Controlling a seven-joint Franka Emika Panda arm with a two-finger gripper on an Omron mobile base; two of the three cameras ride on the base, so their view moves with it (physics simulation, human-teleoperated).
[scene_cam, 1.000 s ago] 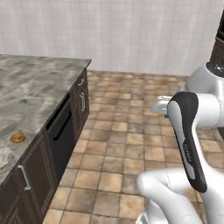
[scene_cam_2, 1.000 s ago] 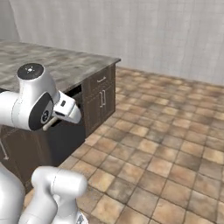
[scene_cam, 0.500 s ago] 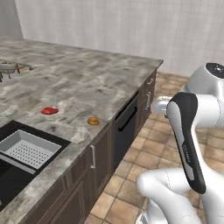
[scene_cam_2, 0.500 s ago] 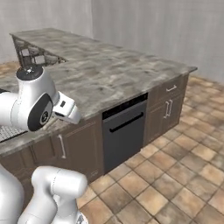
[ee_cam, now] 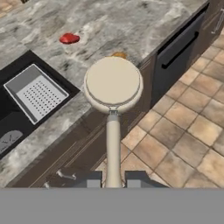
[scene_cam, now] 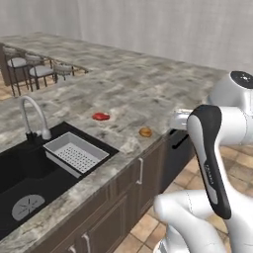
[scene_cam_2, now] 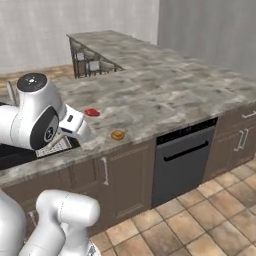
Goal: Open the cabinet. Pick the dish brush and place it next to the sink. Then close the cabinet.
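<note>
In the hand view the dish brush (ee_cam: 113,83) points away from me, round pale head up and thin handle running down between my fingertips. My gripper (ee_cam: 113,181) is shut on that handle. The brush hangs over the front edge of the counter, above the lower cabinet fronts. The black sink (ee_cam: 9,114) lies to its left in that view. From the base the gripper (scene_cam: 179,119) (scene_cam_2: 83,131) sits at the counter's front edge, right of the sink (scene_cam: 30,170). The cabinet is out of view.
A white perforated tray (scene_cam: 75,153) rests in the sink's right part, and a curved faucet (scene_cam: 32,114) stands behind it. A small red thing (scene_cam: 101,116) and an orange one (scene_cam: 145,132) lie on the marble counter (scene_cam: 123,84). A dishwasher front (scene_cam_2: 185,160) is below; tiled floor to the right.
The whole picture has shifted as the base turned left towards the counter. The sink, tray and faucet have come into view. The brush stays held in the shut gripper.
</note>
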